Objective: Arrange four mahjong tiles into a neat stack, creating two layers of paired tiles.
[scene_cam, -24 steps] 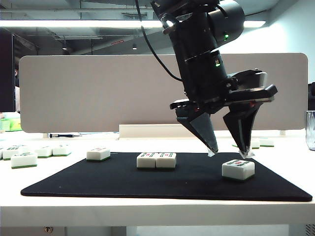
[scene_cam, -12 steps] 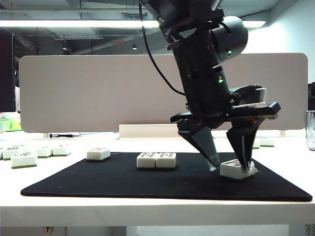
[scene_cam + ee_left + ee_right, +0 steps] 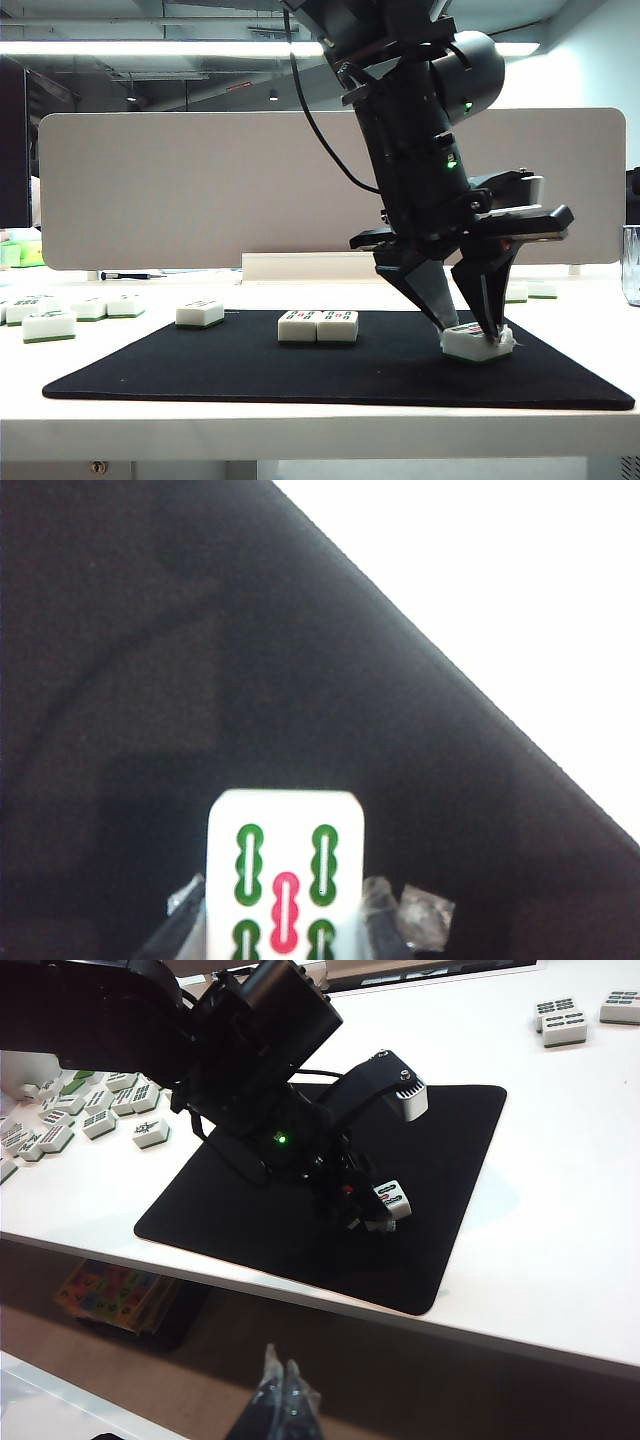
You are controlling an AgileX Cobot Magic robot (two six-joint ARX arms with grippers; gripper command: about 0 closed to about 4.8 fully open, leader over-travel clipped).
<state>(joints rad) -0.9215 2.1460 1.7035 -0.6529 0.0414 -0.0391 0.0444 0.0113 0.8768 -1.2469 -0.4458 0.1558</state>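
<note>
On the right part of the black mat (image 3: 250, 372) lies a white mahjong tile (image 3: 478, 343) with a green base. My left gripper (image 3: 470, 330) reaches down across the middle, its fingers pressed against the tile's two sides. In the left wrist view the tile (image 3: 285, 855) shows green and red bamboo marks, with my left gripper (image 3: 285, 925) hugging both edges. Two tiles (image 3: 318, 326) sit side by side at the mat's centre. Another tile (image 3: 200, 313) lies at the mat's back left. My right gripper (image 3: 281, 1375) hangs shut and empty off the table's front edge, far from the held tile (image 3: 393, 1200).
Loose tiles (image 3: 50, 322) lie on the white table left of the mat, and a few more (image 3: 530, 291) lie behind its right side. A clear glass (image 3: 631, 262) stands at the far right edge. A screwdriver (image 3: 125, 275) rests by the back partition.
My left gripper came down over the right tile and its fingers closed in onto the tile's sides. The tile shifted slightly left on the mat. The other tiles stayed put.
</note>
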